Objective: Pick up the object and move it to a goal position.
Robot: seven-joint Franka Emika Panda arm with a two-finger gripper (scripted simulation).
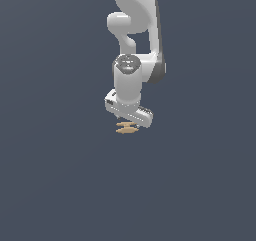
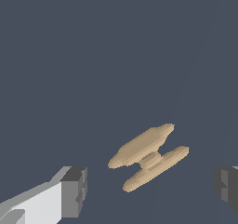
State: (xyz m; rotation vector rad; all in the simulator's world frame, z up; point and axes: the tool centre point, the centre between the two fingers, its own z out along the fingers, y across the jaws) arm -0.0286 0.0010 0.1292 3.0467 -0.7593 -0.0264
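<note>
White arm (image 1: 131, 80) upright above tan object (image 1: 127, 127)

Tan twin-bladed object (image 2: 149, 157), lying flat

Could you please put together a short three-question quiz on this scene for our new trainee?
1. True or false: the gripper is shut on the tan object.
2. In the wrist view, the object looks like: A) a single ball, B) two flat pointed pieces joined by a small middle part, C) a hollow ring.
3. In the exterior view, where does the object sit relative to the white gripper?

Key
1. False. The fingers stand wide apart, with the object lying between them and untouched.
2. B.
3. Just below the gripper, narrower than it.
</note>
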